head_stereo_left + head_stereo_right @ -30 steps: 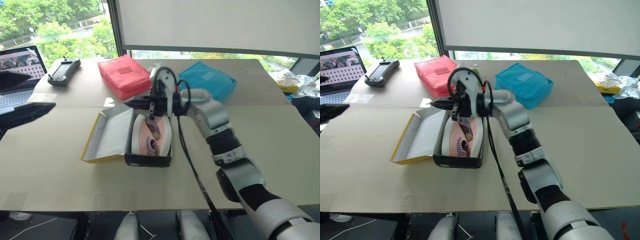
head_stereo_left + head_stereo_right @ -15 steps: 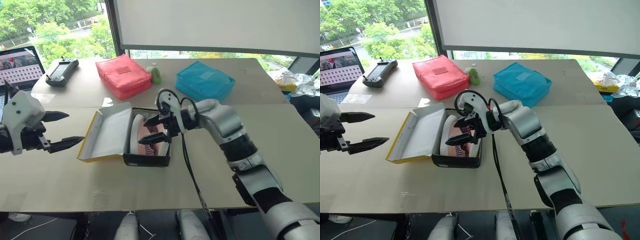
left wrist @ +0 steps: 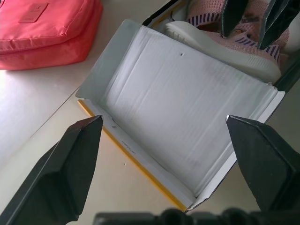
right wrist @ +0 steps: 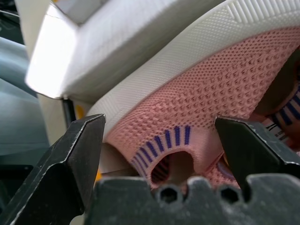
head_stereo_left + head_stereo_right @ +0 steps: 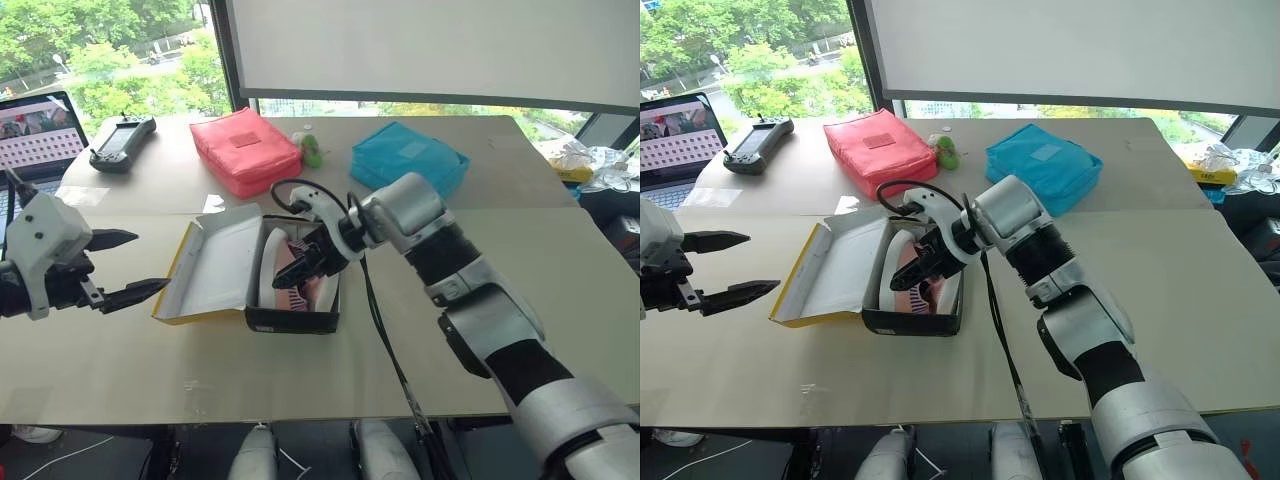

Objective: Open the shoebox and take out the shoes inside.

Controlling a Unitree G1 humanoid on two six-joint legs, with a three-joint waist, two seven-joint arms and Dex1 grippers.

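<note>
The shoebox (image 5: 292, 320) stands open in the middle of the table, black-sided, its yellow-edged lid (image 5: 215, 265) folded out to the left with the white inside up. The pink shoes (image 5: 303, 293) with white soles lie inside. My right gripper (image 5: 290, 272) reaches down into the box, open. In the right wrist view its fingers (image 4: 70, 159) stand on either side of one shoe (image 4: 197, 93), not closed on it. My left gripper (image 5: 148, 262) hovers open just left of the lid, pointing at it; the left wrist view shows the lid (image 3: 178, 108) between its fingers.
A red pouch (image 5: 245, 150) and a blue pouch (image 5: 410, 160) lie behind the box, with a small green object (image 5: 312, 152) between them. A laptop (image 5: 35, 140) and a handheld controller (image 5: 125, 140) sit at the far left. Clutter (image 5: 600, 165) lies at the far right.
My right gripper, shut above the box a second ago, has opened, turned and sunk into the box around a shoe. My left gripper has come down beside the lid.
</note>
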